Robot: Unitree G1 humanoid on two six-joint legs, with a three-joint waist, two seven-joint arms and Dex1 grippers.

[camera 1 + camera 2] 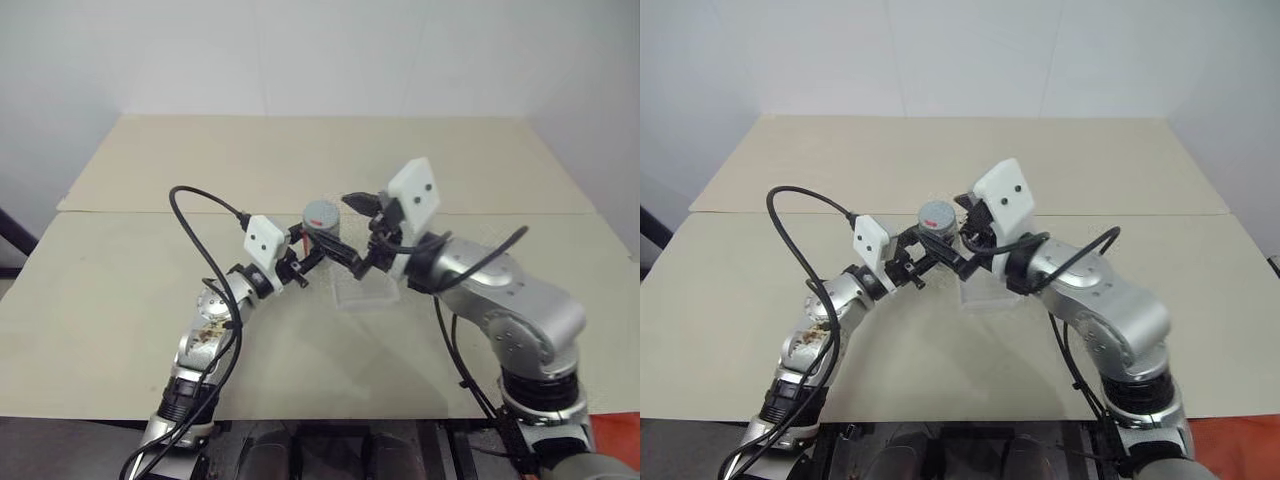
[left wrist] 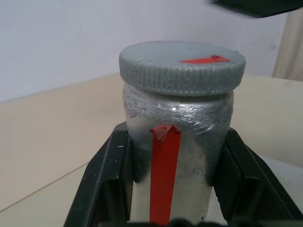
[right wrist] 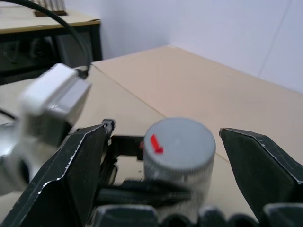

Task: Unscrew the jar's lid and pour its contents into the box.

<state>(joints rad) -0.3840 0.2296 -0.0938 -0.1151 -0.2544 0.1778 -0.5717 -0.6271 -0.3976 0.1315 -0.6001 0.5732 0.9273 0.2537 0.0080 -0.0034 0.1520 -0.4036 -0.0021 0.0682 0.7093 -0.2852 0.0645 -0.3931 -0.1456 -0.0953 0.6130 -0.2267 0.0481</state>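
Left gripper [image 2: 165, 198] jaws clamped on the jar [image 2: 175, 142], one black finger [image 2: 102, 184] on each side of the silvery body, red vertical stripe facing the wrist camera between them. Jar held upright, lifted off the table [image 1: 120, 300]. The lid [image 2: 182, 66] is on the jar, grey, ribbed edge, red mark on top. Right gripper [image 3: 163, 161] jaws spread wide, one finger [image 3: 66, 175] on each side of the lid with gaps both sides, not touching it as far as the wrist view shows. In the head views the two grippers meet over the table's middle, left arm coming in from the left, right arm from the right, jar between them. The box [image 1: 365, 293], clear plastic and hard to make out, sits on the table just under and behind the right gripper, looks apart from the jar. Contents not visible with the lid on. Table is beige, two boards with a seam across.
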